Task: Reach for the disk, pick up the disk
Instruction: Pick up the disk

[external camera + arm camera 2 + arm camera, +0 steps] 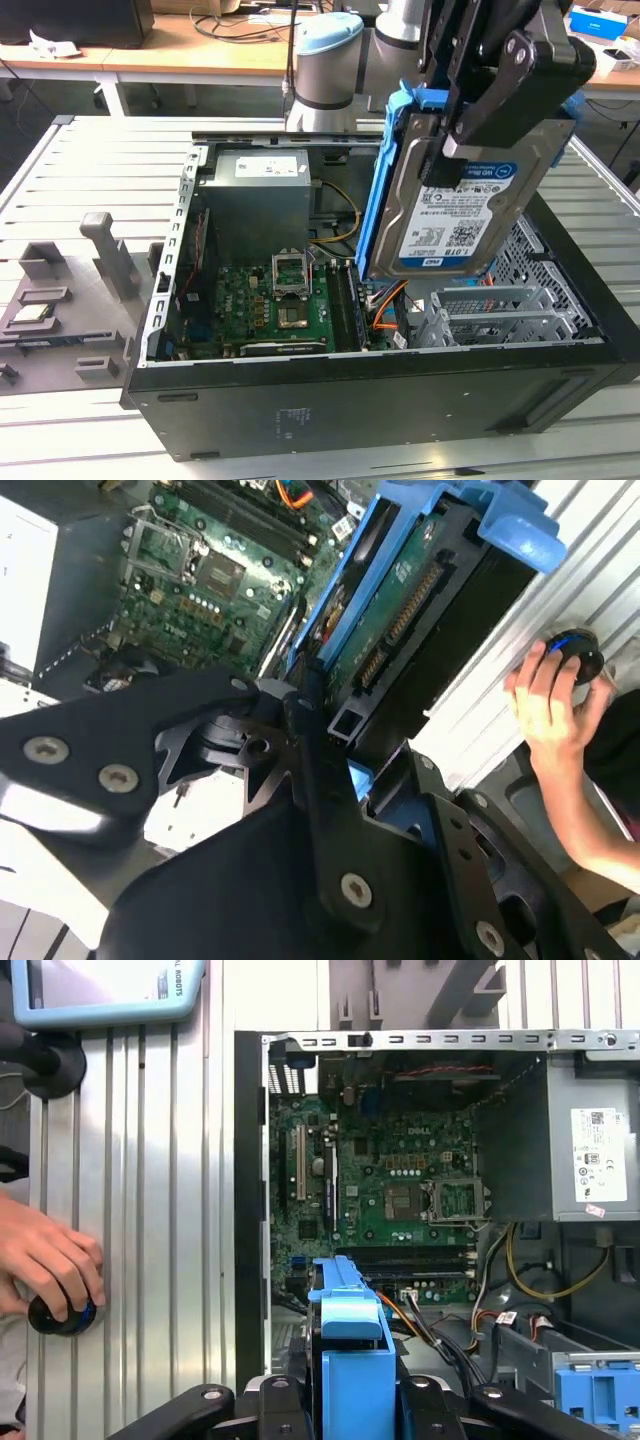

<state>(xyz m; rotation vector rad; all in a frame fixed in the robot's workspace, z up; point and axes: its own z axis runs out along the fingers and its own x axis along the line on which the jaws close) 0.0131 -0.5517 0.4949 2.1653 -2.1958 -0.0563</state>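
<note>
The disk (450, 215), a silver drive with a white-and-blue label in a bright blue rail frame (372, 190), hangs on edge above the open computer case (380, 400), clear of the drive cage. My black gripper (458, 145) is shut on its upper end. In the second wrist view the disk's green circuit-board side (400, 605) faces the camera, with the gripper (335, 730) clamped at its near end. In the first wrist view the disk's blue frame (350, 1345) stands edge-on between the fingers (285, 1410).
Below lie the motherboard (270, 300), the grey power supply (255, 200), orange and yellow cables (385, 300) and the perforated drive cage (500, 305). Grey fixtures (60, 300) stand at the exterior view's left. A person's hand (45, 1260) rests on a black knob on the slatted table.
</note>
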